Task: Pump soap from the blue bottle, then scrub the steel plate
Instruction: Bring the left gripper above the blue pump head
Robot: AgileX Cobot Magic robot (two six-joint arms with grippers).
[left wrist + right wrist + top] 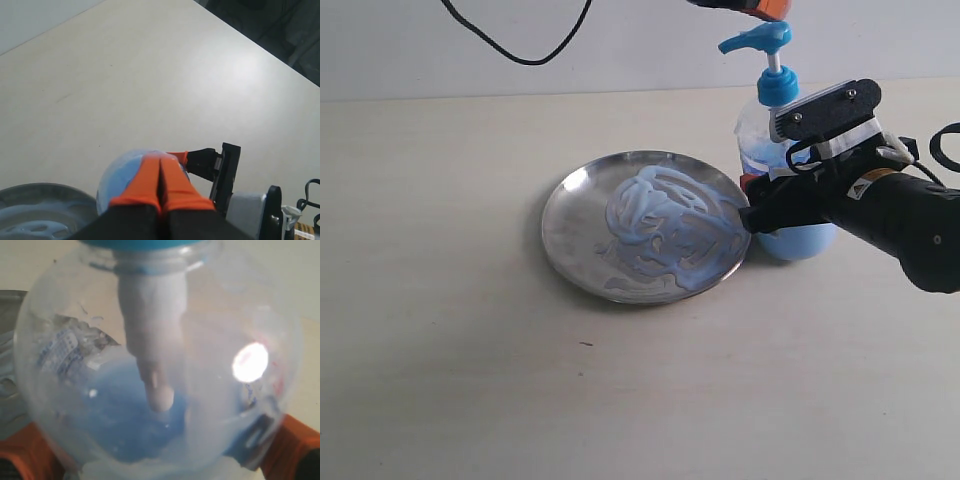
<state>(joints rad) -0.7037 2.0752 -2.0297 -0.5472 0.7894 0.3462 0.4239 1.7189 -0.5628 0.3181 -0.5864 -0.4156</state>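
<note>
The steel plate (575,215) lies mid-table, its middle covered in swirled pale blue soap (665,228). Just right of it stands the blue bottle (778,88), its pump head (757,40) raised and its spout pointing toward the plate. My right gripper (790,208) is shut on the bottle's round body. In the right wrist view the bottle (155,365) fills the frame, with orange fingers (295,440) on both sides. My left gripper (760,8) hangs shut just above the pump head. From its wrist view the gripper (161,159) covers the pump, with the bottle (120,175) below.
A black cable (520,52) loops down at the back. The right arm's body (910,225) and its wiring (945,145) occupy the right side. The plate's rim (30,192) shows in the left wrist view. Bare beige tabletop (470,380) extends left and front.
</note>
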